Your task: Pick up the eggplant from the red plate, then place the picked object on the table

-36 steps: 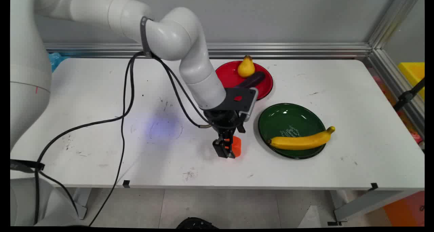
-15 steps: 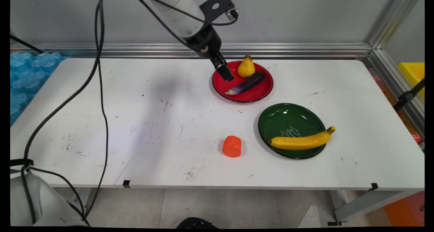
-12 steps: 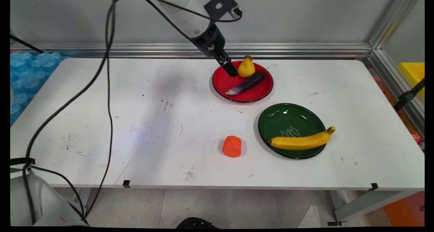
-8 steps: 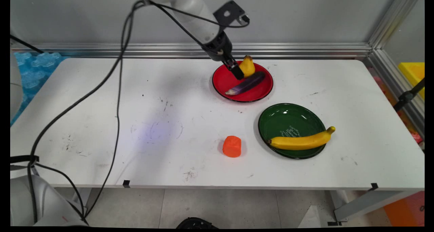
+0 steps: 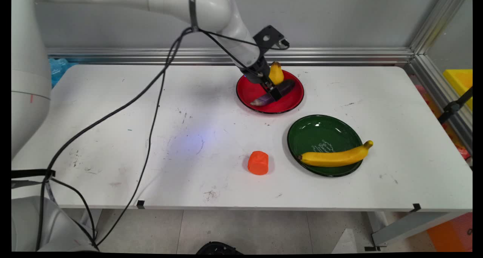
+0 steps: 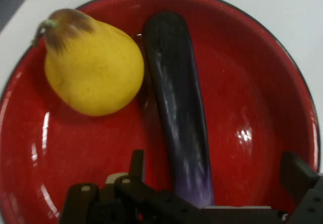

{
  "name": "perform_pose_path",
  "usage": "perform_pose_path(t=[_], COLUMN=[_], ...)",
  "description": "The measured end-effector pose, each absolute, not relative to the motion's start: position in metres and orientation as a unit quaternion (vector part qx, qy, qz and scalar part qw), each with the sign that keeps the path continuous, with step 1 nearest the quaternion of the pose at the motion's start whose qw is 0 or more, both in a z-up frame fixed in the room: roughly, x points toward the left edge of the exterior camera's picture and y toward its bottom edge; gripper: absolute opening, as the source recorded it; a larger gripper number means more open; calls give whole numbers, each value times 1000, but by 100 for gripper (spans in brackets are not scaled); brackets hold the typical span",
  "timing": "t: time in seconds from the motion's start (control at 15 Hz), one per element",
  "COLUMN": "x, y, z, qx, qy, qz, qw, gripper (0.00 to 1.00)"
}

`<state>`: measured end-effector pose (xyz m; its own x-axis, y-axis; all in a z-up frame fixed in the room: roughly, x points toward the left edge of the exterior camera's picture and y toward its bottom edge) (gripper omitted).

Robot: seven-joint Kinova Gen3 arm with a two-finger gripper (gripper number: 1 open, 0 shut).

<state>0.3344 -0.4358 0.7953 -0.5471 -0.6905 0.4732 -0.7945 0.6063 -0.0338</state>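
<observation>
Orange block [image 5: 258, 163] alone on the white table [image 5: 113, 99], well apart from the arm. Further back, black gripper [image 5: 274, 94] lowered over the red plate [image 5: 290, 104], nearest the purple eggplant [image 5: 286, 86], with the yellow pear [image 5: 276, 74] just behind. To the right, green plate [image 5: 320, 131] with a banana [image 5: 334, 157] across its near rim. Main view: layout only, finger spacing hidden. Hand view: gripper [image 6: 216, 159] spread wide, holding nothing, one finger to each side of the eggplant [image 6: 176, 98], not visibly touching it; pear [image 6: 91, 67] lying against the eggplant's far end on the red plate [image 6: 252, 82].
</observation>
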Motion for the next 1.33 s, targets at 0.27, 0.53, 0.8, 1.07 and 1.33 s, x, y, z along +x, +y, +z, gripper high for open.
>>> perform_pose_path(t=[0.27, 0.53, 0.8, 1.07, 1.33], x=[326, 323, 323, 326, 327], y=[-449, -458, -463, -465, -462], z=[772, 760, 757, 762, 780], qx=[439, 444, 440, 428, 413], qy=[-866, -863, -864, -869, -876], qz=[118, 117, 121, 126, 130], qw=[210, 210, 212, 213, 215], gripper=[100, 0, 0, 0, 0])
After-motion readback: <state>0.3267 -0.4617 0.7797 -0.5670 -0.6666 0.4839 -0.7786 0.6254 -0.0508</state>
